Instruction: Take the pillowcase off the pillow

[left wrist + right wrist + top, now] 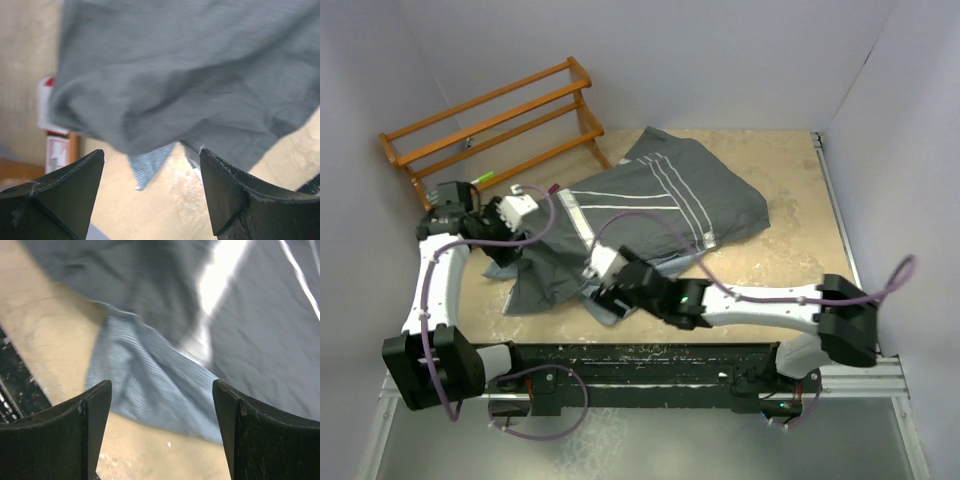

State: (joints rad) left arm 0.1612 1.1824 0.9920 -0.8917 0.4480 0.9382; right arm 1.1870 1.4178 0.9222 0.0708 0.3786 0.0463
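The pillowcase, dark grey with thin white stripes, lies spread and rumpled across the middle of the table. The cream pillow shows in no view. My left gripper is open at the cover's left edge; in the left wrist view grey fabric hangs just beyond its tips, and nothing is between the jaws. My right gripper is open at the cover's near edge. In the right wrist view a blue-grey inner flap lies on the table ahead of its spread fingertips, not gripped.
A wooden rack stands at the back left against the wall, with a small green object by its foot. White walls close in the table on three sides. A red-and-white object shows left of the fabric.
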